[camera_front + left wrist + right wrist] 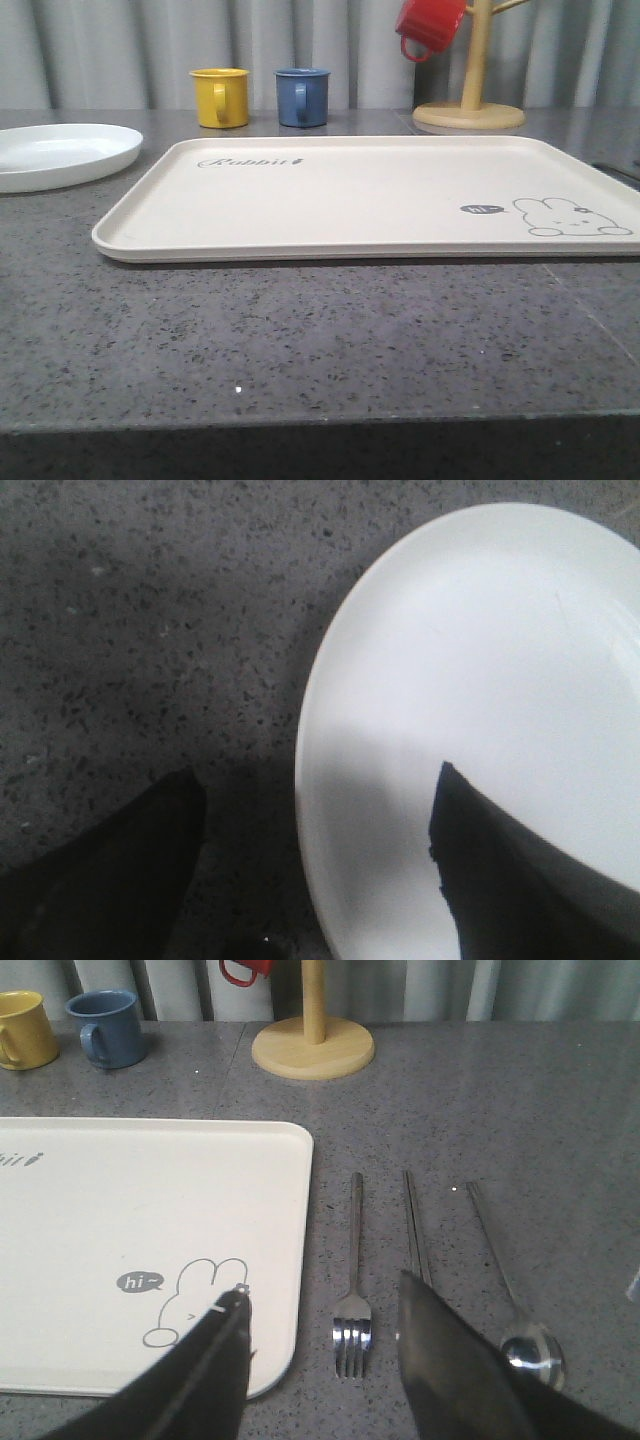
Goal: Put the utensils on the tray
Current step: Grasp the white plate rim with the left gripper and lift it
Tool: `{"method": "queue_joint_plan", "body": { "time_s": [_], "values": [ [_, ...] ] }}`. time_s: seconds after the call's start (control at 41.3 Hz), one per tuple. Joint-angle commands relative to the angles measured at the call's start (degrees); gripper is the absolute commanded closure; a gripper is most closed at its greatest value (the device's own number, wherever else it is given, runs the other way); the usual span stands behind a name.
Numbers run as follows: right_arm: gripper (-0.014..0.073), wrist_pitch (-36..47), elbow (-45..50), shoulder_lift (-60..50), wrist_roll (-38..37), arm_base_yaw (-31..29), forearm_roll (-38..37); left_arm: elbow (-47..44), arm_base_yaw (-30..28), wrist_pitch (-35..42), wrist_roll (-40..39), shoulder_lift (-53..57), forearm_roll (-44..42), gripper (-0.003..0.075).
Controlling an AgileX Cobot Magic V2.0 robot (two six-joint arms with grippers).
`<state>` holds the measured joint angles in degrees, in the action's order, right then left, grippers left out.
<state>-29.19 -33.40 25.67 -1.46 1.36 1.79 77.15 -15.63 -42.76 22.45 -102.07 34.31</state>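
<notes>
The cream tray [300, 200] with the rabbit drawing lies in the middle of the grey table, bare of utensils. In the right wrist view its right edge [290, 1260] is beside three silver utensils laid side by side: a fork [354, 1290], a pair of chopsticks [414, 1225] and a spoon [515, 1310]. My right gripper [320, 1295] is open above the fork's tines, one finger over the tray's corner, the other hiding the chopsticks' near end. My left gripper [315, 785] is open over the rim of the white plate [480, 700], holding nothing.
The white plate [60, 155] sits left of the tray. Behind the tray stand a yellow mug [221, 97], a blue mug [302, 96] and a wooden mug tree [470, 110] with a red mug [430, 25] hanging on it.
</notes>
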Motion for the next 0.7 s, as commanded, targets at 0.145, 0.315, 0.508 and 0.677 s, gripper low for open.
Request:
{"method": "queue_joint_plan", "body": {
  "time_s": [0.145,0.315,0.508,0.677],
  "values": [
    [0.0214,3.92,-1.92,0.76,0.08,-0.39,-0.41,1.96,-0.01,1.37,0.26,1.49,2.33,0.0382],
    [0.0214,3.92,-1.92,0.76,0.08,-0.39,-0.41,1.96,-0.01,-0.21,0.26,0.41,2.33,0.0490],
    [0.0214,3.77,-1.92,0.76,0.08,-0.39,-0.41,2.07,-0.01,-0.18,0.26,0.41,2.33,0.0631],
    [0.0214,3.77,-1.92,0.76,0.08,-0.39,-0.41,2.46,-0.01,-0.43,0.26,1.12,2.33,0.0741]
  ]
}}
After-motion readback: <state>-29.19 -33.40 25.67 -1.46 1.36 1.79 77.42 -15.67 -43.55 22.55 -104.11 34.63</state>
